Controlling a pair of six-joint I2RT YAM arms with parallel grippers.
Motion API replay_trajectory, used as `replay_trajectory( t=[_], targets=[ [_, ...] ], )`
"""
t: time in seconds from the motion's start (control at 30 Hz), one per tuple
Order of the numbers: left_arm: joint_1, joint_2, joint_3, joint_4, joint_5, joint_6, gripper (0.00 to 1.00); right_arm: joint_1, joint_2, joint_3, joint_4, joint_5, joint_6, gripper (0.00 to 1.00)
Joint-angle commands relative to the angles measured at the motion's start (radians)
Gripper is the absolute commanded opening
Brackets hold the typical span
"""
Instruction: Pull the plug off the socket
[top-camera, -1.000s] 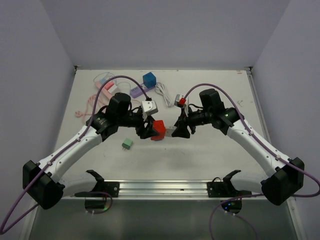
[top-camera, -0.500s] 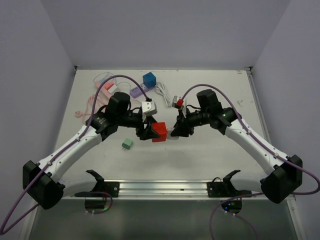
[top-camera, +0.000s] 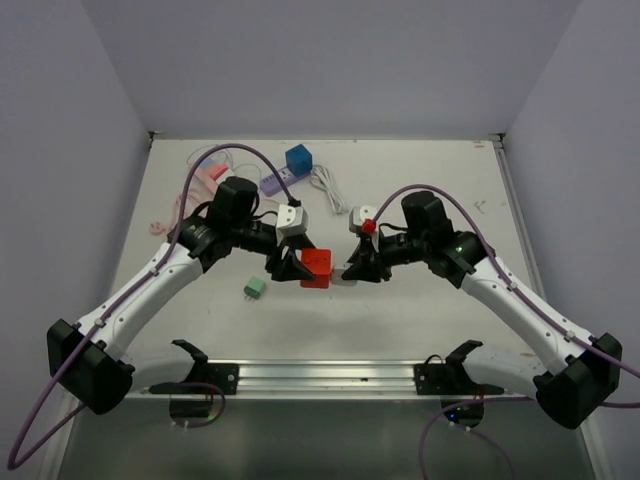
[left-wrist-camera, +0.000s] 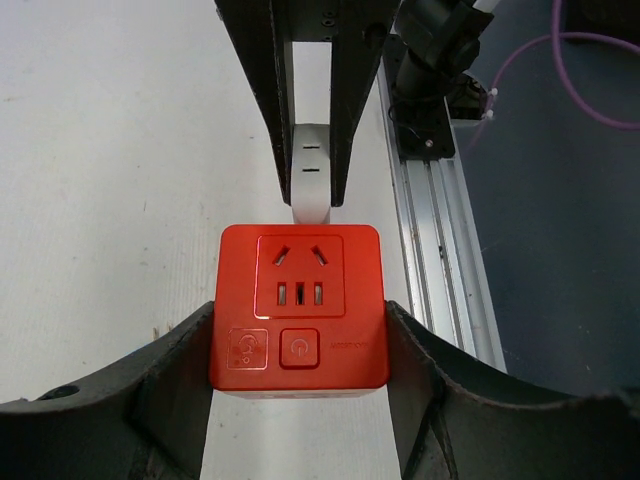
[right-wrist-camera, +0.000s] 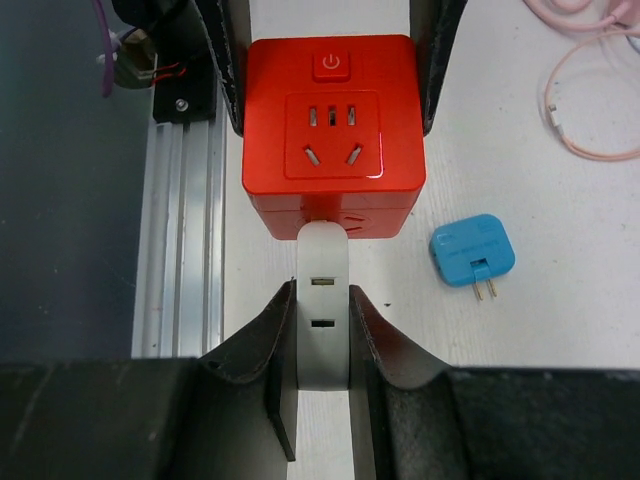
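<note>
A red socket cube (top-camera: 316, 267) is held well above the table, between the fingers of my left gripper (top-camera: 298, 268), which is shut on its two sides. A white plug (top-camera: 343, 274) sticks out of the cube's right face with no prongs showing. My right gripper (top-camera: 356, 272) is shut on the plug. In the left wrist view, the cube (left-wrist-camera: 298, 308) fills my left gripper (left-wrist-camera: 298, 345) and the plug (left-wrist-camera: 312, 185) lies beyond it. In the right wrist view, my right gripper (right-wrist-camera: 322, 335) clamps the plug (right-wrist-camera: 322, 300) below the cube (right-wrist-camera: 333, 130).
A small blue-green adapter (top-camera: 255, 288) lies left of the cube and a blue one shows in the right wrist view (right-wrist-camera: 472, 250). At the back are a blue cube (top-camera: 298, 159), a purple strip (top-camera: 272, 183), a white cable (top-camera: 325, 183) and pink cables (top-camera: 205, 170). A metal rail (top-camera: 330, 377) runs along the near edge.
Both grippers have shifted slightly toward the near edge, with the cube and plug between them. The right gripper has closed in on the plug. Cube and plug still sit together.
</note>
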Motion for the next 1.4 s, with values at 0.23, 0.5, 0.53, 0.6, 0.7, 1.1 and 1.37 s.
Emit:
replay_trajectory(
  t=[0.23, 0.5, 0.53, 0.6, 0.7, 1.1, 1.37],
  targets=[
    [0.038, -0.071, 0.016, -0.137, -0.020, 0.100, 0.00, -0.025, -0.055, -0.029, -0.153, 0.207, -0.095, 0.00],
    [0.038, -0.058, -0.043, -0.040, -0.165, 0.005, 0.00, -0.025, -0.018, -0.018, -0.160, 0.261, -0.045, 0.00],
    [0.038, -0.053, -0.053, -0.020, -0.177, -0.014, 0.00, -0.025, -0.009, -0.018, -0.144, 0.259, -0.025, 0.00],
    [0.038, -0.033, -0.089, 0.053, -0.217, -0.083, 0.00, -0.025, 0.038, -0.032, -0.103, 0.264, 0.060, 0.00],
    [0.038, 0.007, -0.141, 0.175, -0.293, -0.202, 0.00, -0.025, 0.094, -0.055, -0.029, 0.264, 0.179, 0.00],
    [0.038, 0.160, -0.276, 0.466, -0.671, -0.609, 0.00, -0.027, 0.266, -0.266, 0.549, 0.499, 0.805, 0.02],
    [0.037, 0.304, -0.150, 0.266, -0.800, -0.631, 0.03, -0.042, 0.368, -0.306, 0.684, 0.542, 1.000, 0.30]
  ],
)
